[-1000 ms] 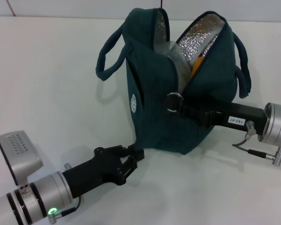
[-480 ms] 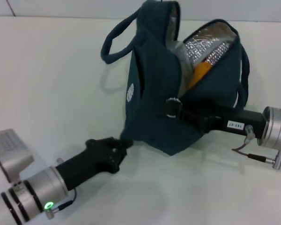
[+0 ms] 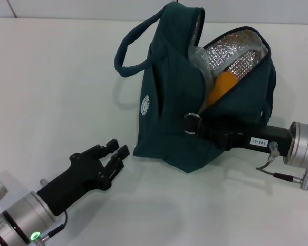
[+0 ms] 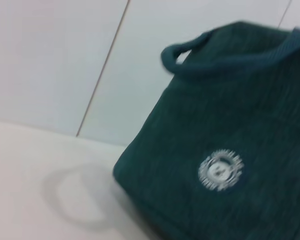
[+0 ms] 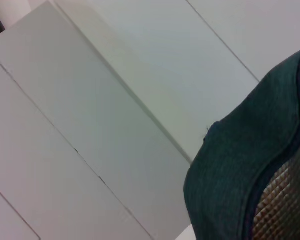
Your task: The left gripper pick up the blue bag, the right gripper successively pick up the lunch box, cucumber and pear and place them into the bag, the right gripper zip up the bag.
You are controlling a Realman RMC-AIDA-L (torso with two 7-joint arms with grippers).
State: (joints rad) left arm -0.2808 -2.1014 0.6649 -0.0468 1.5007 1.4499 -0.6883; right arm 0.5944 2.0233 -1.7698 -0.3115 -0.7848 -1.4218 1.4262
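Left gripper [image 3: 118,152] sits at about 7 o'clock, fingers spread, holding nothing, just short of the blue bag [image 3: 169,128]. Right gripper [image 3: 192,123] reaches in from 4 o'clock, pinching the ring zipper pull [image 3: 191,123]. Bag sits centre, gaping, pear [image 3: 219,88] showing inside.

bag logo: round white emblem on the blue bag [image 3: 167,102] side, also in left wrist view [image 4: 221,171]; lettering not readable
arm label: small white sticker on the right gripper [image 3: 194,124] body, digits too small to read reliably
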